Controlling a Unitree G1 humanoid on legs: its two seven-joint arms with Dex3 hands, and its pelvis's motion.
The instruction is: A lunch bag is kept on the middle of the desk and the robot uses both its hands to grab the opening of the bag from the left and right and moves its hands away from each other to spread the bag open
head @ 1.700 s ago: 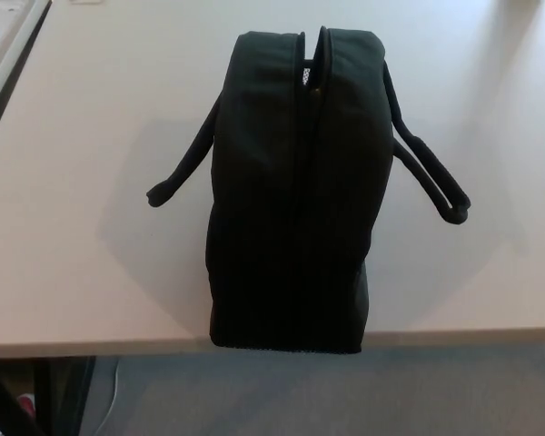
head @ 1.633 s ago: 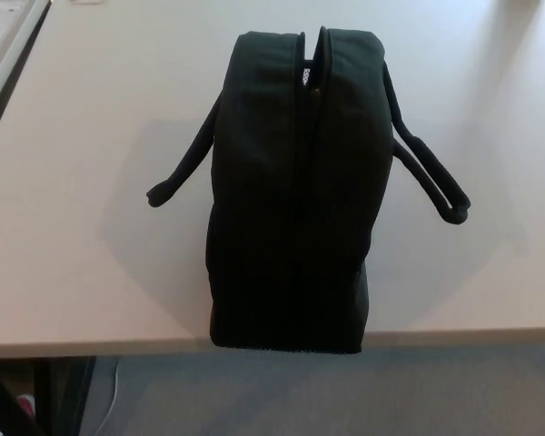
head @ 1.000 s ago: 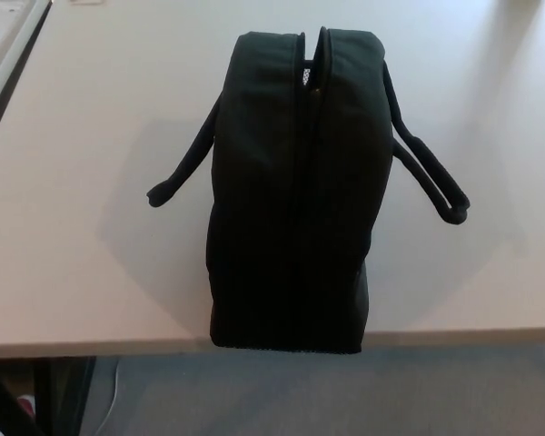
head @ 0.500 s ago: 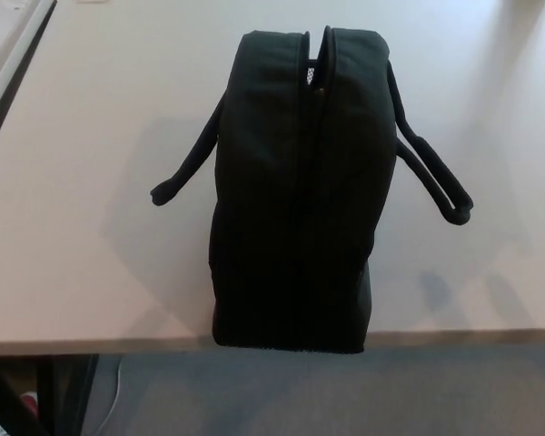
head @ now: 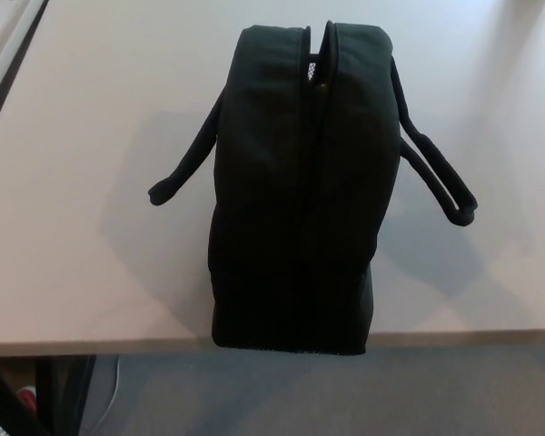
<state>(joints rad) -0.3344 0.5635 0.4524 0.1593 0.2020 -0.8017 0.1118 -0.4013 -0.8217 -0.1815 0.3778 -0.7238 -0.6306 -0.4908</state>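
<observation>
Pale, matte beige desk (head: 91, 272) fills most of the head view, its near edge running across the bottom with grey carpet below it. Standing at the centre of that surface, close to the near edge, is the black fabric lunch bag (head: 295, 182), a tall soft-sided block whose long axis runs from 6 o'clock to 12 o'clock, straight away from the robot. Its opening (head: 320, 68) is a narrow seam along that same line, pressed almost closed and gaping only slightly at the 12 o'clock end (a speck of pale lining shows there). One black strap handle (head: 183, 165) loops out toward 9 o'clock, the other (head: 436, 177) toward 3 o'clock. Neither hand shows, so whether their fingers are spread or closed cannot be told. Because the seam lies fore-and-aft on the midline, its two lips face 9 and 3 o'clock, which likely puts each arm about equally near its own side for the outward pull.
</observation>
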